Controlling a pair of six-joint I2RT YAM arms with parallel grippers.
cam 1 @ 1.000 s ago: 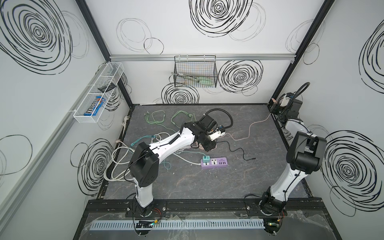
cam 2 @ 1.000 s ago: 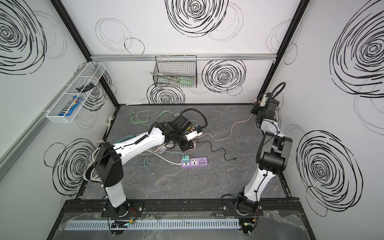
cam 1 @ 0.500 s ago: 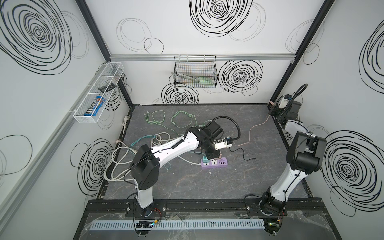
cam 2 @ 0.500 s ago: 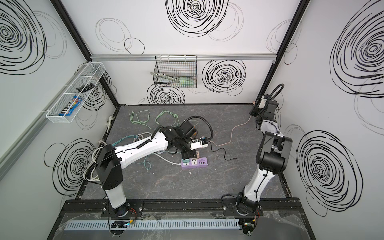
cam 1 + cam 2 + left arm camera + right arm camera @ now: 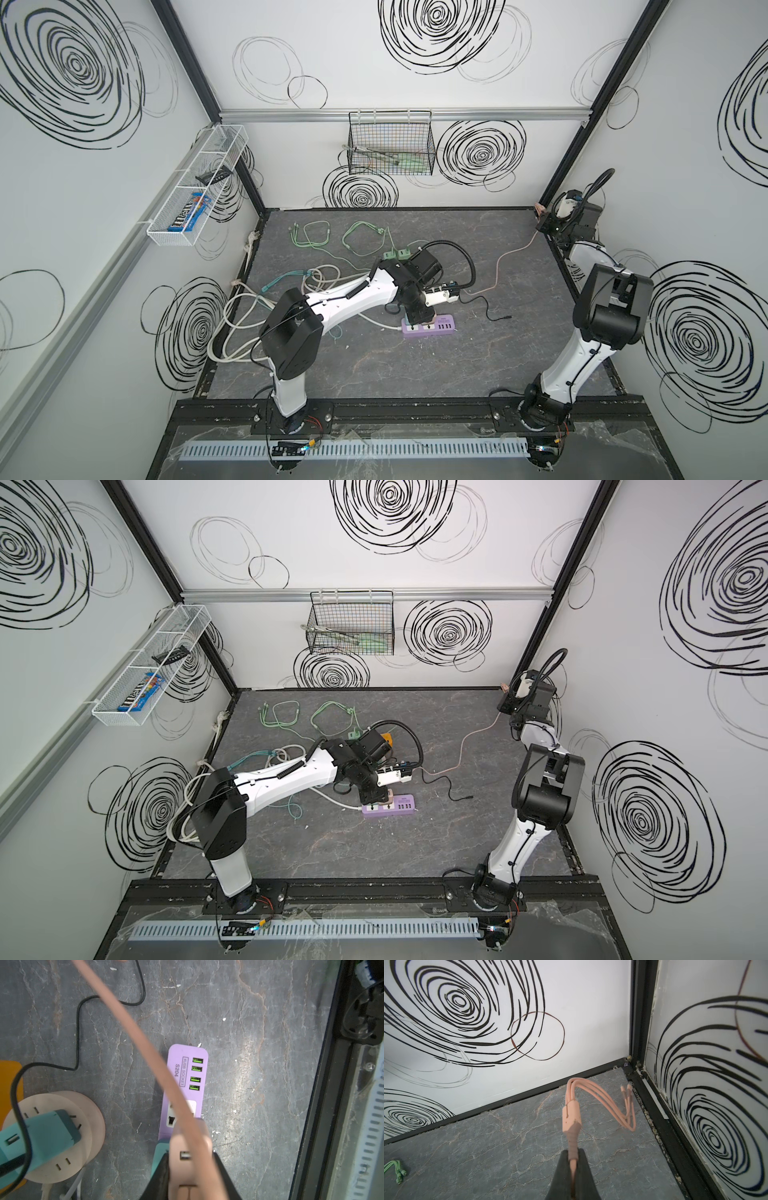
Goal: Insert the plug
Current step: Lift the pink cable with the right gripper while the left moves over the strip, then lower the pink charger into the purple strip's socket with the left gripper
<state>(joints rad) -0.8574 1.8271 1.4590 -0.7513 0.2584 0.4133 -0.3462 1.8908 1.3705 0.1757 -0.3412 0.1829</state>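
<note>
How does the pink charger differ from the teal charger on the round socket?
Left gripper holds the pink charger at the purple power strip; the teal charger sits free on the round socket. A pink cable crosses the pink charger, a black cable the teal charger. Both are boxy.

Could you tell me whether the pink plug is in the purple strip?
Cannot tell: pink plug overlaps purple strip's end, prongs hidden.

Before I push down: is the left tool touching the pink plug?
Touching. Left wrist view: the left tool pinches the pink plug on both sides.
</note>
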